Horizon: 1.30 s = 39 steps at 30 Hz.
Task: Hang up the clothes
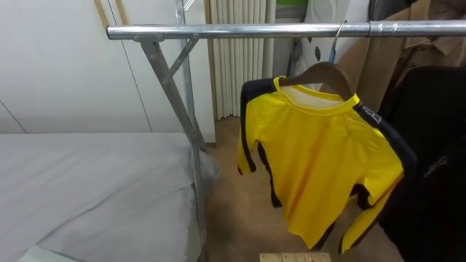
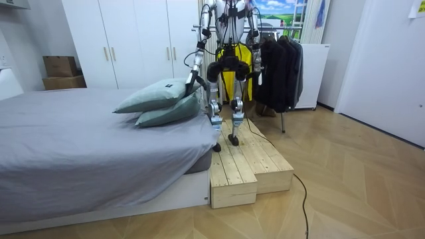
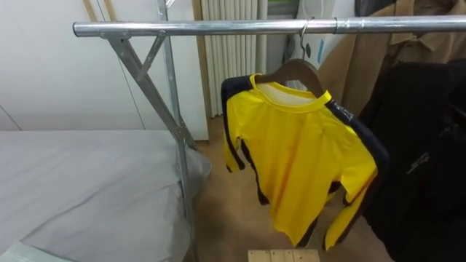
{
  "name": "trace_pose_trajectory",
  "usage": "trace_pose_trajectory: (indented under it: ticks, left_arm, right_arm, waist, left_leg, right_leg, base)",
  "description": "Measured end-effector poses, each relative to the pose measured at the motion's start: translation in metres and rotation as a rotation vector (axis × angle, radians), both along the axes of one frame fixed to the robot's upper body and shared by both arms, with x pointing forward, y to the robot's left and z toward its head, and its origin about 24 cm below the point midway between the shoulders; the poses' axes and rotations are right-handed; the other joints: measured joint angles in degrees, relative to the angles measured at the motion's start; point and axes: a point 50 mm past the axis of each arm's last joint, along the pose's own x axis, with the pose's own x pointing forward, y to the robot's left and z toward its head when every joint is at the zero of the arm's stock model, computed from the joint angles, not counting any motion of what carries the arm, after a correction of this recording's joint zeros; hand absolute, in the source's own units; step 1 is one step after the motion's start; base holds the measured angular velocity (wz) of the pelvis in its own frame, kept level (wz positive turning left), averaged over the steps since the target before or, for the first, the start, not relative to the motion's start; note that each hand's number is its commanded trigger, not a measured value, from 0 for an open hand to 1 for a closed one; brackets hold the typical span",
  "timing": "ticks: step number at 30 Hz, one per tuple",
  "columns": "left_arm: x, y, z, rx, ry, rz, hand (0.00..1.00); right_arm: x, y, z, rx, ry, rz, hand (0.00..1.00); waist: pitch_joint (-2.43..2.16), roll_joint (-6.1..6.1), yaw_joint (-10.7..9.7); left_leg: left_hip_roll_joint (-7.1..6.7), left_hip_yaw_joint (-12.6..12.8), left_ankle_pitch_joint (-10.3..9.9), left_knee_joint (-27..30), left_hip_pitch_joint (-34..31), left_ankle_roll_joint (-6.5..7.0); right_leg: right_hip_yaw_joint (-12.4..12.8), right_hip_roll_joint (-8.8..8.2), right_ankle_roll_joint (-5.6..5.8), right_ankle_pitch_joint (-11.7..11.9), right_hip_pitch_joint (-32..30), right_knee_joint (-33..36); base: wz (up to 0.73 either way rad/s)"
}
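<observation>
- Evidently, the yellow shirt (image 1: 320, 160) is on its wooden hanger (image 1: 320, 73), hooked over the rail (image 1: 255, 31).
- Left hand (image 2: 192, 81) and right hand (image 2: 255, 65) are at the robot's sides; the left is open, but I cannot tell the right one's state.
- Judged: hanging complete; next move calls for another garment.

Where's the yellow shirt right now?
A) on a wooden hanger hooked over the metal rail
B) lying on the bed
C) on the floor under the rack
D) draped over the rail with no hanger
A: the yellow shirt sits on a wooden hanger whose hook goes over the metal rail, next to the dark clothes.
</observation>
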Motion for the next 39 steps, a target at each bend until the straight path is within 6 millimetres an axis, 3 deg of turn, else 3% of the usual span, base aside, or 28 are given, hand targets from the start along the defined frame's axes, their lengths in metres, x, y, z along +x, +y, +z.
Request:
trace_pose_trajectory:
  ticks: [18, 28, 33, 35, 37, 38, 39]
  left_arm:
    - [0.000, 0.000, 0.000, -0.001, 0.002, -0.002, 0.00]
    - [0.011, 0.000, -0.002, 0.002, -0.022, -0.018, 0.00]
    - [0.020, -0.003, -0.004, -0.006, -0.075, -0.074, 0.00]
    - [0.025, -0.009, -0.006, -0.023, -0.103, -0.094, 0.00]
    - [0.033, -0.012, -0.008, -0.032, -0.136, -0.126, 0.00]
    - [0.037, -0.012, -0.008, -0.034, -0.146, -0.143, 0.00]
    - [0.046, -0.012, -0.009, -0.043, -0.172, -0.164, 0.00]
  right_arm:
    - [0.004, 0.001, 0.000, 0.016, -0.004, -0.029, 0.00]
    - [0.019, -0.005, 0.002, -0.016, -0.012, 0.087, 0.00]
    - [0.038, -0.018, 0.007, -0.082, -0.010, 0.259, 0.00]
    - [0.042, -0.020, 0.007, -0.094, 0.000, 0.293, 0.00]
    - [0.039, -0.026, 0.008, -0.100, 0.030, 0.289, 0.00]
    - [0.037, -0.025, 0.008, -0.097, 0.038, 0.288, 0.00]
    - [0.036, -0.027, 0.007, -0.096, 0.053, 0.288, 0.00]
  waist:
    - [0.11, 0.02, -0.12]
    - [0.15, 0.74, 0.58]
    - [-0.19, 2.34, 2.43]
    - [-0.21, 2.74, 3.23]
    - [-0.25, 2.52, 3.11]
    - [-0.31, 2.19, 3.07]
    - [-0.55, 1.61, 3.08]
  left_leg:
    - [-0.08, -0.83, 0.01, 0.12, 0.09, 0.01]
    - [-0.08, -3.73, -0.03, 1.10, -1.74, -0.01]
    - [0.03, -7.18, -0.05, 3.48, -4.81, -0.19]
    - [0.11, -7.17, 0.32, 4.80, -6.33, -0.23]
    - [-0.23, -5.35, 3.01, 4.60, -8.64, 0.09]
    - [-0.36, -4.26, 3.90, 4.24, -9.03, 0.26]
    - [-0.29, -0.87, 5.11, 4.00, -9.68, 0.68]
  right_leg:
    - [0.30, 0.14, 0.30, -0.07, 0.00, 0.01]
    - [-2.78, -0.50, -0.22, -0.01, -0.11, 0.00]
    - [-8.85, -1.78, -1.07, -0.73, -0.23, 0.18]
    - [-11.35, -2.35, -1.28, -1.08, -0.11, 0.21]
    - [-17.20, -3.98, -1.42, -1.78, 0.40, -0.13]
    - [-18.78, -4.54, -1.52, -2.01, 0.50, -0.19]
    - [-22.08, -5.64, -1.82, -2.66, 0.63, -0.32]
  base:
    - [0.00]
    - [0.15]
    - [0.46]
    - [0.77]
    - [1.33]
    - [1.43]
    - [1.12]
